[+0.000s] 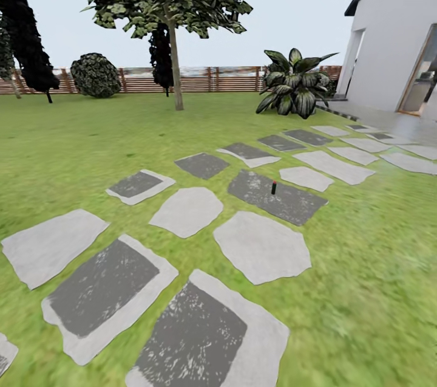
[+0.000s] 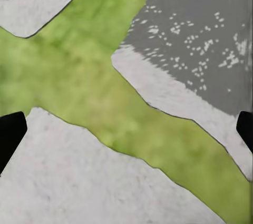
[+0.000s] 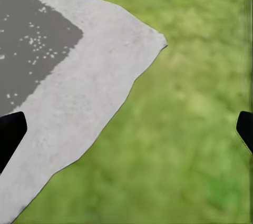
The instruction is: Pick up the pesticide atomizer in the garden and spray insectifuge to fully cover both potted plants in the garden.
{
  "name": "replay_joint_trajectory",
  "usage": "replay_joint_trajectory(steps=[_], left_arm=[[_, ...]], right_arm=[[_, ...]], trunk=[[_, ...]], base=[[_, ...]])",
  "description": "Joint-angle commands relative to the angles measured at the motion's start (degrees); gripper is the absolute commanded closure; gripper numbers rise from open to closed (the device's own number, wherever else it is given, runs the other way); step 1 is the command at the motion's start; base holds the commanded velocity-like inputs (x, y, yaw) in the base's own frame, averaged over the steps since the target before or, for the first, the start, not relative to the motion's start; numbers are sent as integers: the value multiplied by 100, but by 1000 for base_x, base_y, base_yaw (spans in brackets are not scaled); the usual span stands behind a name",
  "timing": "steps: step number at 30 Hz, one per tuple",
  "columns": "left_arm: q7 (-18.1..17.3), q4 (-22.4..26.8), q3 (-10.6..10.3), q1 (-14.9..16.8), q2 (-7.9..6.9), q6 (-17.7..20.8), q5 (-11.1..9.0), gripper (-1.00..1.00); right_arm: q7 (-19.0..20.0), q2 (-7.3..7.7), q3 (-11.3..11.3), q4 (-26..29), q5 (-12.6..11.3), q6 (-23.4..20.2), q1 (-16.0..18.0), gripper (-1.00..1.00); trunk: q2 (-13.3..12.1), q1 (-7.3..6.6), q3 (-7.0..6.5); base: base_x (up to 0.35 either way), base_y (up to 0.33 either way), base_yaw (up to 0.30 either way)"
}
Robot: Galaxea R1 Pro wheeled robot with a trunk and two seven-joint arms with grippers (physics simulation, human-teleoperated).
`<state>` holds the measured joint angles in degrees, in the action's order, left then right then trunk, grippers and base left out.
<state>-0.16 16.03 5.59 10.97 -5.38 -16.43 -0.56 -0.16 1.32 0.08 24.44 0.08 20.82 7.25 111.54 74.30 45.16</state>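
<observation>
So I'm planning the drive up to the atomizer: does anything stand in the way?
Nothing visible does. The pesticide atomizer stands upright on a dark stepping stone ahead, with flat stones and lawn before it. The striped plant sits well behind.

Green lawn (image 1: 79, 144); grey mottled stepping stones (image 1: 261, 246)

I'm out in a home garden: green lawn (image 1: 73, 144) spreads under my grippers, grey stepping stones (image 1: 261, 247) lead ahead of them toward a white house (image 1: 394, 41), and a brown slatted fence (image 1: 200, 79) with trees (image 1: 170, 4) closes the far side.
</observation>
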Motion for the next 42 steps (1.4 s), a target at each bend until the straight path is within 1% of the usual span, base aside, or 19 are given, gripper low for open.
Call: replay_joint_trajectory(steps=[1, 7, 25, 42], left_arm=[[-2, -3, 13, 2, 2, -18, -5, -100], [-7, -3, -11, 2, 6, -18, -5, -100], [-11, -3, -33, 9, 2, -18, -4, -100], [-4, -3, -40, 2, 2, -18, 3, -100]], right_arm=[[-2, 0, 1, -8, 1, 18, 5, -100], [-2, 0, 1, -9, 1, 18, 5, -100], [-2, 0, 1, -9, 1, 19, 5, -100], [-10, 0, -1, -17, 9, 18, 5, -100]], trunk=[[2, 3, 5], [2, 3, 15], [2, 3, 130], [2, 3, 147]], base=[[339, 0, -264], [339, 0, -257], [339, 0, -187], [339, 0, -14]])
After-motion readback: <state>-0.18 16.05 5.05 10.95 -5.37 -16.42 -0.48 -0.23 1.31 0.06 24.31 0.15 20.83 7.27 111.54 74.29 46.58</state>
